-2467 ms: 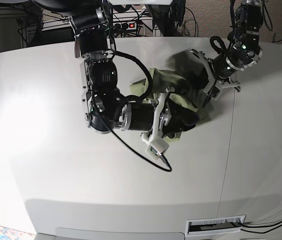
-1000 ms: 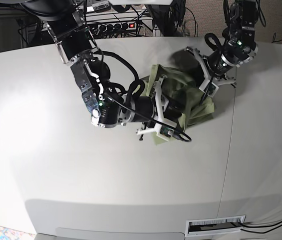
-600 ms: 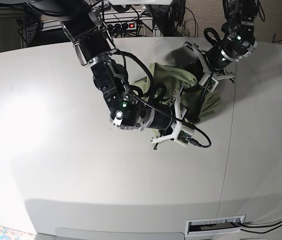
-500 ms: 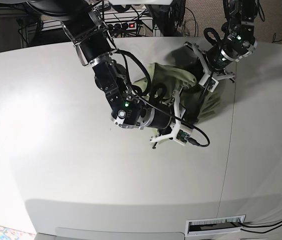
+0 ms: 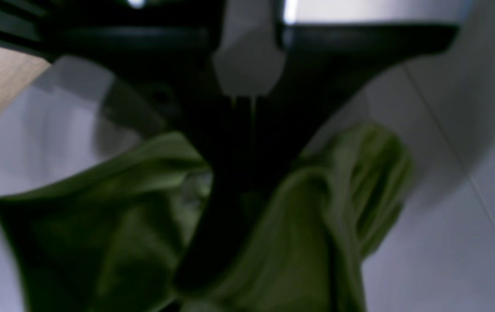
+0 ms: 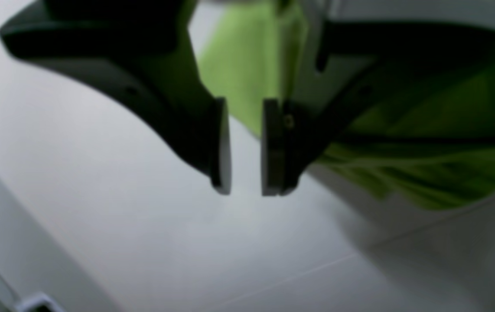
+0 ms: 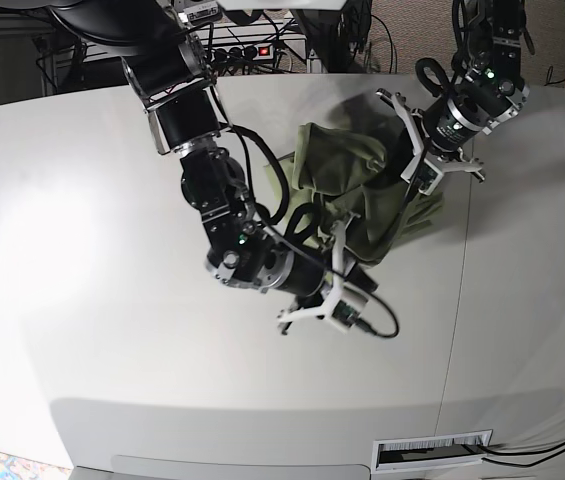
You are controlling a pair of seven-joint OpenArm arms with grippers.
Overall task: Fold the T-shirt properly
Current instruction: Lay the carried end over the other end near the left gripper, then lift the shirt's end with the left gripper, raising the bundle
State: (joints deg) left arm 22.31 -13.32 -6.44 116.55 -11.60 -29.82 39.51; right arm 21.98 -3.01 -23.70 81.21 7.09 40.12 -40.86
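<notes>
Your left gripper (image 5: 226,242) stays clenched on the rumpled sage-green cotton T-shirt (image 7: 347,185); your right gripper (image 6: 245,147), jaws parted and empty, has bare white desk (image 7: 112,330) beneath.

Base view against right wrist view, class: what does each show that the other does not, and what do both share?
Only the base view shows both arms, the left tool pinching the bunched sage-green cotton T-shirt, plus cables and a power strip behind the table. Only the right wrist view shows the right tool close up, its flat pads parted with nothing between them, beside the shirt's edge. Both show the green shirt and the pale grey table.
</notes>
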